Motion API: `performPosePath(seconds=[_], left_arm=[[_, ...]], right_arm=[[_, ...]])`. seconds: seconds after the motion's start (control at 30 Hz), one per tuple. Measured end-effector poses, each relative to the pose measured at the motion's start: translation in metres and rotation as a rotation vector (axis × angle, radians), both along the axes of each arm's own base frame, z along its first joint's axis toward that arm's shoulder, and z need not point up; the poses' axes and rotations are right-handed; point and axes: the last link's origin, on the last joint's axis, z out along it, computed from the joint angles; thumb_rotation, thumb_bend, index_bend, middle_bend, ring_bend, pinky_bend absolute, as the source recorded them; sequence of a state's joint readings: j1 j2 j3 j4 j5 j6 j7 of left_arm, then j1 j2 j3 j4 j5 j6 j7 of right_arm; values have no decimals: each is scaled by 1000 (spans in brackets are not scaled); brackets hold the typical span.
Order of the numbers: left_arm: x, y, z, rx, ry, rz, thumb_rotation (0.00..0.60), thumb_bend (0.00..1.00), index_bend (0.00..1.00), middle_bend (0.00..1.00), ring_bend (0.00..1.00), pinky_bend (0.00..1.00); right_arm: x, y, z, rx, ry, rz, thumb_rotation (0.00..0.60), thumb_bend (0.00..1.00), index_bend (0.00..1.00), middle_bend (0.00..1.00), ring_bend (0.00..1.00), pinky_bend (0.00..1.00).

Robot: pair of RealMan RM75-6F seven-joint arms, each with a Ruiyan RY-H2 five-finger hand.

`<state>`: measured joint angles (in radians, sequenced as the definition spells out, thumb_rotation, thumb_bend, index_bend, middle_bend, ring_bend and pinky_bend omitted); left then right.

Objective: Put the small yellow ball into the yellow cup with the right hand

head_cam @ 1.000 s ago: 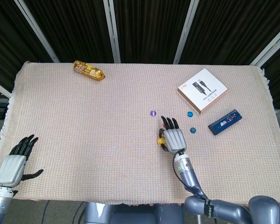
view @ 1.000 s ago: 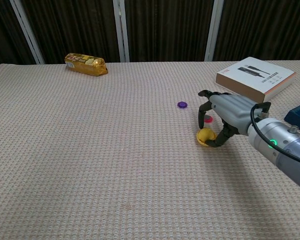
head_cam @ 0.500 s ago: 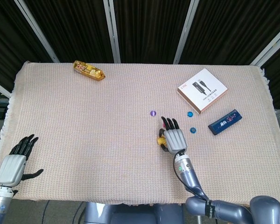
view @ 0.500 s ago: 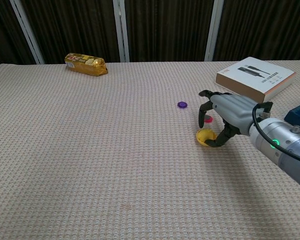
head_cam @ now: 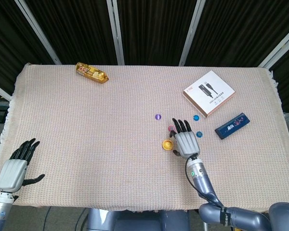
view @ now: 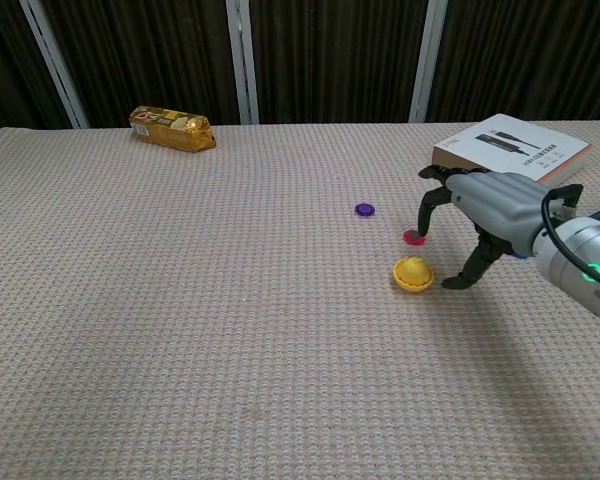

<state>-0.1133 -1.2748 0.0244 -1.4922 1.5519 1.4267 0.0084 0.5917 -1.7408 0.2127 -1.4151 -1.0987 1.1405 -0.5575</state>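
Note:
The yellow cup [head_cam: 167, 144] [view: 413, 273] stands on the woven cloth near the table's middle right. A rounded yellow top, seemingly the small ball, fills its mouth; I cannot tell the two apart clearly. My right hand [head_cam: 185, 139] [view: 490, 215] hovers just to the right of the cup, apart from it, fingers spread and pointing forward, holding nothing. At the table's near left edge my left hand [head_cam: 17, 166] rests open; the chest view does not show it.
A pink cap [head_cam: 171, 128] [view: 414, 237] lies under my right fingertips, a purple cap [head_cam: 158, 117] [view: 365, 210] beyond it. Two blue caps [head_cam: 196, 117] [head_cam: 199, 134], a white box [head_cam: 208, 93] [view: 510, 150] and a blue pack [head_cam: 232, 125] lie right. A gold snack pack [head_cam: 91, 72] [view: 172, 127] sits far left.
My right hand has let go of the yellow cup and moved right and up, away from it. The pink cap now shows. The left hand has not moved.

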Motion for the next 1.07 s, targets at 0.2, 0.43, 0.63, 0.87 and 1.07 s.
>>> performPosePath(seconds=[0.2,0.43,0.63,0.87,1.07], left_arm=[[0,0,0,-8,10,-10,600,0,0,0,0,169],[-2,-1,1,-8,24,-8,600,0,0,0,0,169],[0,-3,1,-3,40,-14,600,0,0,0,0,169],[2,-6,1,-7,58,-16,600,0,0,0,0,169],[1,-6,0,-12,57,-8,600,0,0,0,0,169]], right_arm=[[-10,11,24,12,75,3,600,0,72,0,0,0],[-40,34,85,-42,149,-31,600,0,23,0,0,0],[-82,69,137,-107,178,-84,600,0,22,0,0,0],[-118,111,164,-145,138,-137,600,0,26,0,0,0],[-142,132,173,-181,116,-149,600,0,36,0,0,0]])
